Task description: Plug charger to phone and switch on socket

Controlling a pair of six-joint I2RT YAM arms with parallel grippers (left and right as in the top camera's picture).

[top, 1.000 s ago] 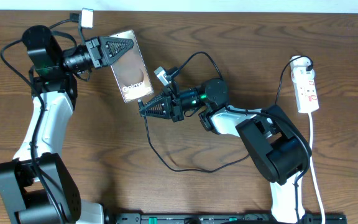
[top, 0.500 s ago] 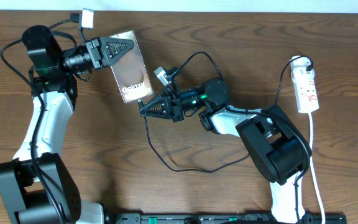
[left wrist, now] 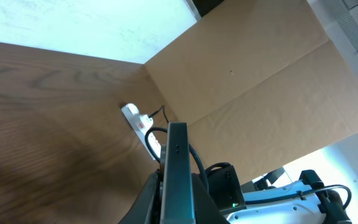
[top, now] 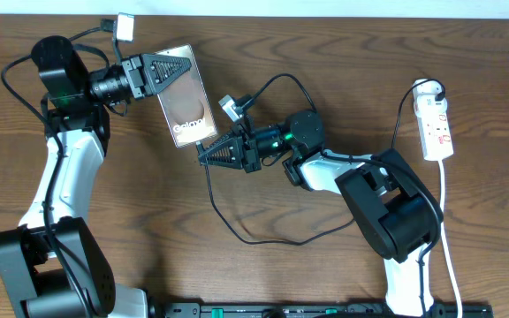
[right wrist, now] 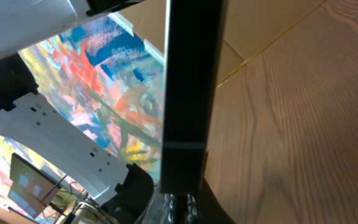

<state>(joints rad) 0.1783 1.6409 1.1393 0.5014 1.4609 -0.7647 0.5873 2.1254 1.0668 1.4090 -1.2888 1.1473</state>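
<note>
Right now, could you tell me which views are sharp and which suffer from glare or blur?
Overhead: evenly lit and sharp, lettering on the phone partly legible. Left wrist: top left corner blown out white, phone edge close and slightly soft. Right wrist: phone edge a dark, backlit bar; colourful background blurred.

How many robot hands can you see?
2. The left hand, upper left, grips the phone; the right hand, in the middle, holds the charger at the phone's lower edge.
</note>
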